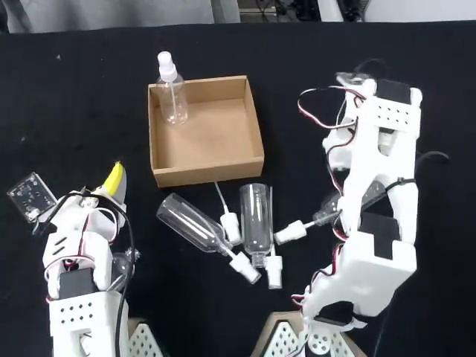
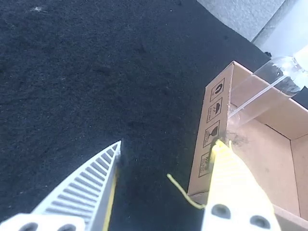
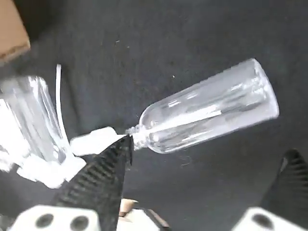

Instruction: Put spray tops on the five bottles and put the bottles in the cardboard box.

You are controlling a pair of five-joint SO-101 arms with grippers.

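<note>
A: Where is everything?

B: 1 capped bottle stands in the far left corner of the box. On the tabletop, near of the box, lie the left bottle and the middle bottle, with loose tops among them. The right bottle lies flat under the right arm, a top at its neck.

A: And the pincers?

B: The right pincer is spread wide and grips nothing, 1 fingertip just beside that bottle's neck. The left pincer is also open and empty, its yellow finger by the box's left wall.

A: What could go wrong?

B: I'd judge the round, slick bottle may roll or squirt out if the grip lands off-centre. A finger at the neck could knock the top away if it only rests there. Bottles and tops lie crowded, so a sweep could scatter them. The left finger could shove the light box.

A: What can't you make out?

B: Whether that top is screwed on. In the high view the right arm covers most of its bottle. A clear thing sits beside the left arm, and I cannot tell if it is bottle 5. Nor can I tell if the yellow finger touches the box.
</note>
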